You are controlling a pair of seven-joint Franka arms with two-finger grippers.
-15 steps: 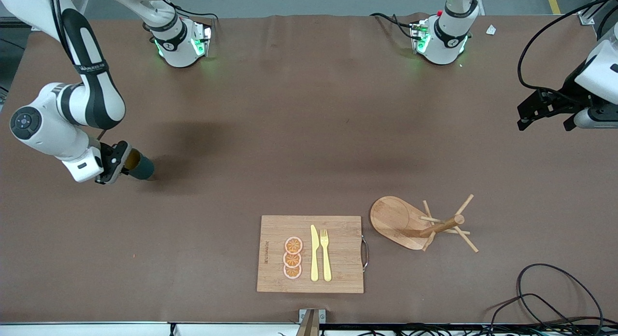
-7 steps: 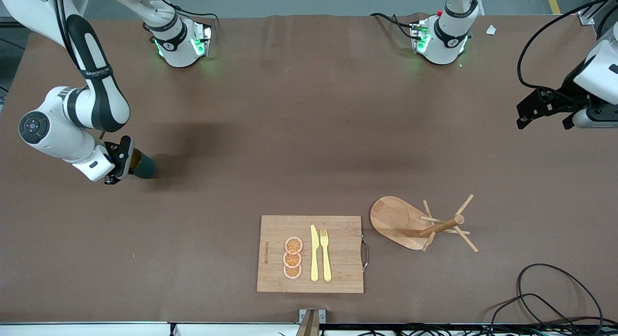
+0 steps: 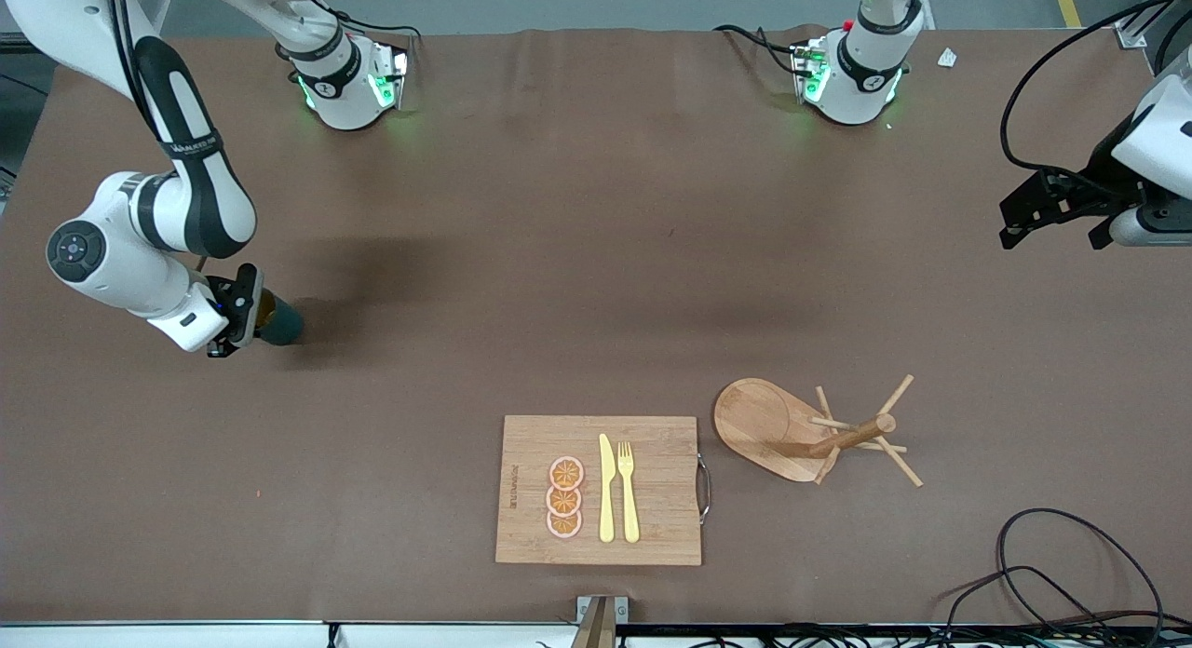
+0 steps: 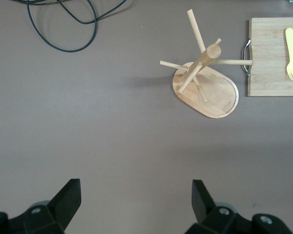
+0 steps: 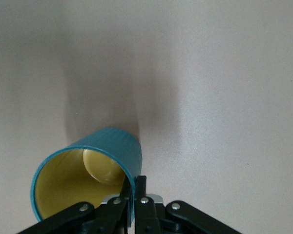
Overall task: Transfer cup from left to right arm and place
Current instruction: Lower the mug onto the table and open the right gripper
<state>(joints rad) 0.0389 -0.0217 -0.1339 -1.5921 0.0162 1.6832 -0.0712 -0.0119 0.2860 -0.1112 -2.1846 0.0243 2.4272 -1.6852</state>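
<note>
The right hand [image 5: 132, 200] pinches the cup [image 5: 85, 183] by its thin rim, low over the counter [image 3: 577, 257]. It looks hard, smooth, maybe slippery. The left hand [image 4: 134, 204] waits, spread wide.

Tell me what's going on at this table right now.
The right gripper has its jaws shut on the rim of the teal cup, low at the right arm's end of the table. The left gripper waits open at its own end. A wooden peg stand sits beside a cutting board.
</note>
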